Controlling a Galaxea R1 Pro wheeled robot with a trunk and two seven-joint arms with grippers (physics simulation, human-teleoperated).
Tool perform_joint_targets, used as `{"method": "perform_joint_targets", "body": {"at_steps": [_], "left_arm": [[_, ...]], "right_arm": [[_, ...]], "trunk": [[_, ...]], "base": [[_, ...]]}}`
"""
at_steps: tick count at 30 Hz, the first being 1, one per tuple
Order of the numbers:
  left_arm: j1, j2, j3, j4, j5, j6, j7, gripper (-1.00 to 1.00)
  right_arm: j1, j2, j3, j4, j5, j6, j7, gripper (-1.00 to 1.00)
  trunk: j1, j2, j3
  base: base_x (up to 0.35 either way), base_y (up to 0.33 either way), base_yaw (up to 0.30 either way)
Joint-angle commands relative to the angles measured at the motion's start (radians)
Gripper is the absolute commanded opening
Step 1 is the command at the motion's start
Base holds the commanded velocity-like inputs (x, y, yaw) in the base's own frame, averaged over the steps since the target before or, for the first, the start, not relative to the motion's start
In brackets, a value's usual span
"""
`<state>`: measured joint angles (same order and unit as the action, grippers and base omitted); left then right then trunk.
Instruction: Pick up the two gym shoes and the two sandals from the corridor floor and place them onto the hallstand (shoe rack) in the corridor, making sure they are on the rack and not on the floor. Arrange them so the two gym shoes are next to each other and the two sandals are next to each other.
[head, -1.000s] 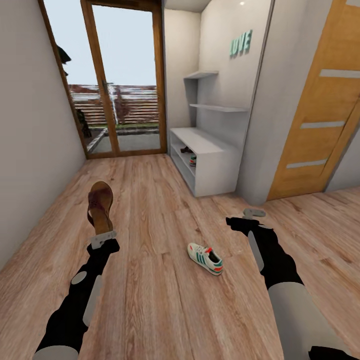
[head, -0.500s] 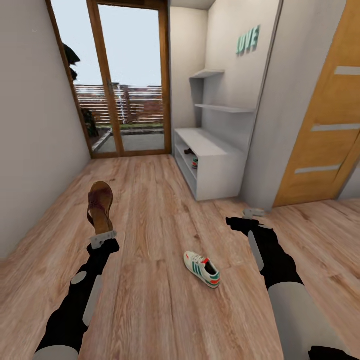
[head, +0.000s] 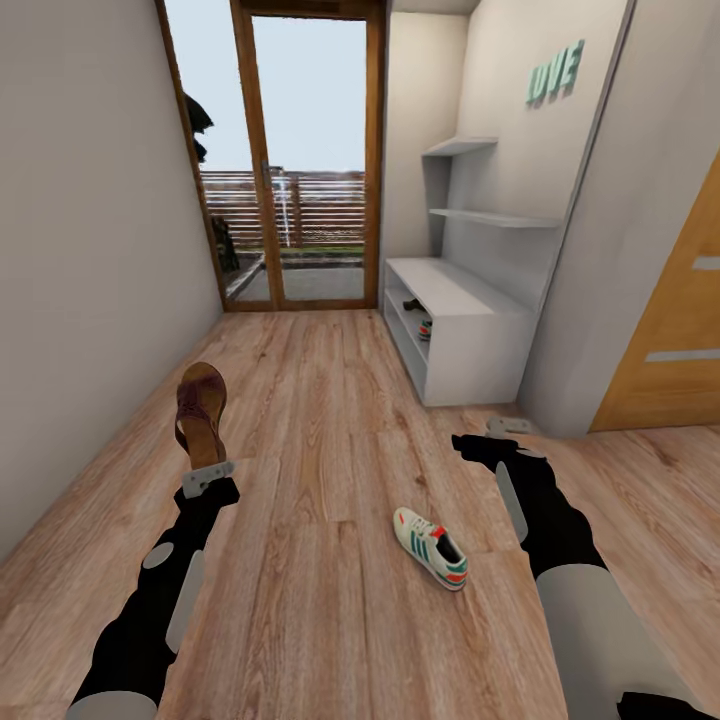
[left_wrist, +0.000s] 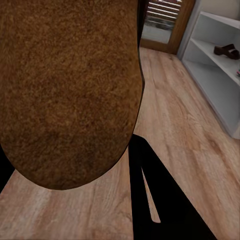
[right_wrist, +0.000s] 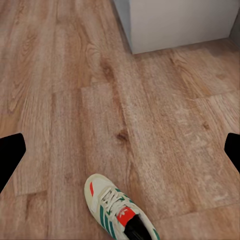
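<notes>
Floor (head: 330, 450): wood planks run the length of the corridor to the glass door (head: 310, 160) at its far end.
Rack (head: 470, 345): low grey bench against the wall on the robot's right, beyond the right arm; its open shelves already hold one brown sandal (head: 412, 304) and a striped shoe (head: 427, 328).
Sandal in hand (head: 200, 410): raised clear of the floor, heel end clamped in the left gripper (head: 207, 476), toe pointing toward the door.
Sneaker (head: 431, 546): lying on the floor between the two arms, nearer the right one, well apart from the rack.
Right gripper (head: 510, 426): holding nothing; its fingers stand wide apart, as the dark tips at both edges of the right wrist view suggest.
Risk: the sandal is pinched by one end only, so a quick swing toward the rack could probably twist it loose; the base might also roll over the sneaker when turning.
Views: the left wrist view has the sandal's sole (left_wrist: 70, 90) close up, plus the shelved sandal (left_wrist: 227, 50); the right wrist view shows the sneaker (right_wrist: 117, 210) and the rack's corner (right_wrist: 175, 22).
</notes>
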<state>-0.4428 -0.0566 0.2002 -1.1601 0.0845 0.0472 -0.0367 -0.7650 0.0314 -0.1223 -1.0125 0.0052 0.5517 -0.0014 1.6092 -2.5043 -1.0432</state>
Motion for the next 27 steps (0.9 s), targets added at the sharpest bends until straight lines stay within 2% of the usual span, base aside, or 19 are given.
{"method": "perform_joint_targets", "body": {"at_steps": [1, 6, 17, 27], "left_arm": [[-0.001, -0.001, 0.002, -0.001, 0.006, 0.005, -0.004, -1.00], [-0.001, -0.001, 0.002, -0.001, 0.006, 0.005, -0.004, -1.00], [-0.001, -0.002, 0.002, -0.001, 0.006, 0.005, -0.004, -1.00], [-0.001, -0.002, 0.002, -0.001, 0.007, 0.005, -0.004, -1.00]], "right_arm": [[0.000, 0.001, -0.002, -0.001, 0.000, 0.005, 0.000, 1.00], [0.000, 0.001, -0.002, -0.001, 0.000, 0.005, 0.000, 1.00], [0.000, 0.001, -0.003, -0.001, -0.001, 0.005, 0.000, 1.00], [0.000, 0.001, -0.003, -0.001, 0.001, 0.005, 0.000, 1.00]], "trunk": [[0.000, 0.000, -0.001], [0.000, 0.000, -0.001], [0.000, 0.000, -0.001], [0.000, 0.000, -0.001]], "base": [[0.006, 0.000, 0.048], [0.103, -0.056, 0.015], [0.189, -0.193, 0.001], [0.028, -0.028, 0.000]]}}
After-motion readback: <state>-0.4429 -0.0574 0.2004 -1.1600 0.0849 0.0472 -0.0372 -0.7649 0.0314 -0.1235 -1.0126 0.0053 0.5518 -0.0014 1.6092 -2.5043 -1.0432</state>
